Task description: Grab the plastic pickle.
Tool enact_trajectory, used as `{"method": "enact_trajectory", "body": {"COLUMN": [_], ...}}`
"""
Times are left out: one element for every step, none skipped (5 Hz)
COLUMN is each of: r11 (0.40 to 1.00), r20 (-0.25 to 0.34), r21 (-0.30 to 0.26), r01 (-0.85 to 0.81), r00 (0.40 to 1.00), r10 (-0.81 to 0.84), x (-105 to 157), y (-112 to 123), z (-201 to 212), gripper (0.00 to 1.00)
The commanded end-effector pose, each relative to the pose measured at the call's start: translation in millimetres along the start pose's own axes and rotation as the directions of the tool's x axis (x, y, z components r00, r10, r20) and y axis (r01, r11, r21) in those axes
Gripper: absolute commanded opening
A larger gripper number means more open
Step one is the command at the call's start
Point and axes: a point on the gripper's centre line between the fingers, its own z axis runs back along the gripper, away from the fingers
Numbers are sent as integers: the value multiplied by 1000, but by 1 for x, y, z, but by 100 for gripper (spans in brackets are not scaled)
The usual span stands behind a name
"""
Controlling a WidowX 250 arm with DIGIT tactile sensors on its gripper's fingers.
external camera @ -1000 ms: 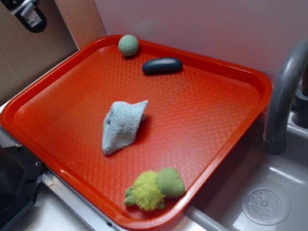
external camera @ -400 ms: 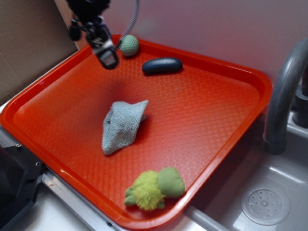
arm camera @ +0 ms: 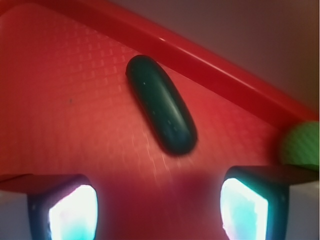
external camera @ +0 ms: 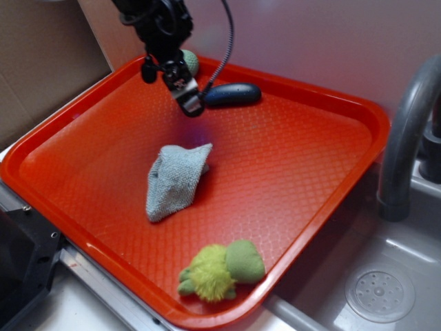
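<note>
- Gripper (arm camera: 159, 207): jaws wide apart, empty, poised above the tray (external camera: 310, 207).
- Plastic pickle (arm camera: 161, 111): flat near far rim, just ahead of fingertips (arm camera: 72, 212), untouched.

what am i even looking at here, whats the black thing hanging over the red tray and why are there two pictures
The black thing is a robot arm ending in two fingers for grabbing. One picture looks on from outside; the other comes from a camera on the arm's wrist, looking past the open, empty fingers. On the red tray lie a dark plastic pickle, a green knitted ball, a grey cloth and a fuzzy yellow-green toy. Nothing is held; the fingers hover beside the pickle.
</note>
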Motion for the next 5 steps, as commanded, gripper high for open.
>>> {"method": "enact_trajectory", "body": {"r11": [991, 992, 991, 989, 992], "r20": [80, 74, -11, -48, -121], "r21": [57, 42, -4, -24, -79], "r01": [117, 119, 134, 144, 101], "r00": [989, 990, 991, 988, 986], "r10": [-121, -122, -135, -145, -111], "x": [42, 51, 54, 49, 35], "y": [0, 5, 2, -5, -18], "z": [-13, -18, -43, -46, -43], "gripper": [100, 100, 100, 100, 13]}}
